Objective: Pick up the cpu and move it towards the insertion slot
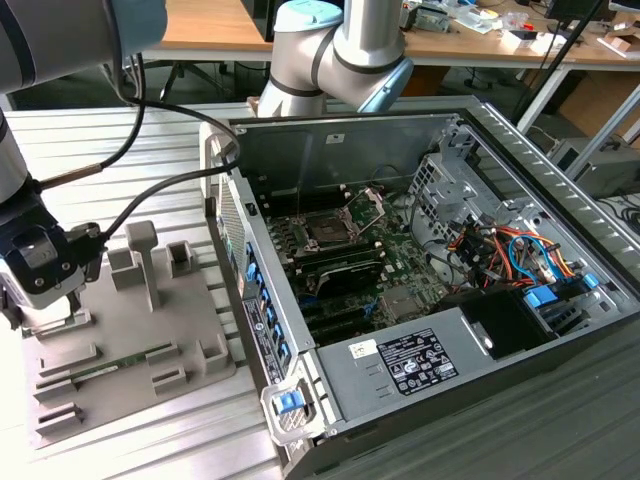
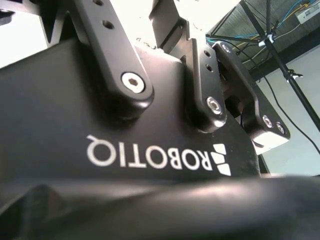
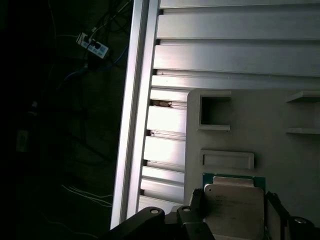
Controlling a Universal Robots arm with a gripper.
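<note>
The cpu (image 3: 234, 207), a small square chip with a pale silver top on a green board, lies between the dark fingers (image 3: 196, 202) of my gripper (image 3: 234, 212) in the first wrist view. The fingers sit tight against two opposite sides of it, just over the grey tray (image 3: 280, 150). In the exterior view my gripper (image 1: 48, 305) is low over the left edge of the grey tray (image 1: 130, 380). The insertion slot (image 1: 333, 229), with its dark centre and raised silver bracket, is inside the open computer case, well to the exterior view's right of the gripper.
Raised grey blocks (image 1: 140, 262) stand on the tray near the gripper. The case's side wall (image 1: 250, 290) rises between tray and socket. Black memory slots (image 1: 345, 270) and a bundle of cables (image 1: 510, 250) lie inside the case. Ribbed metal table (image 3: 230, 55) surrounds the tray.
</note>
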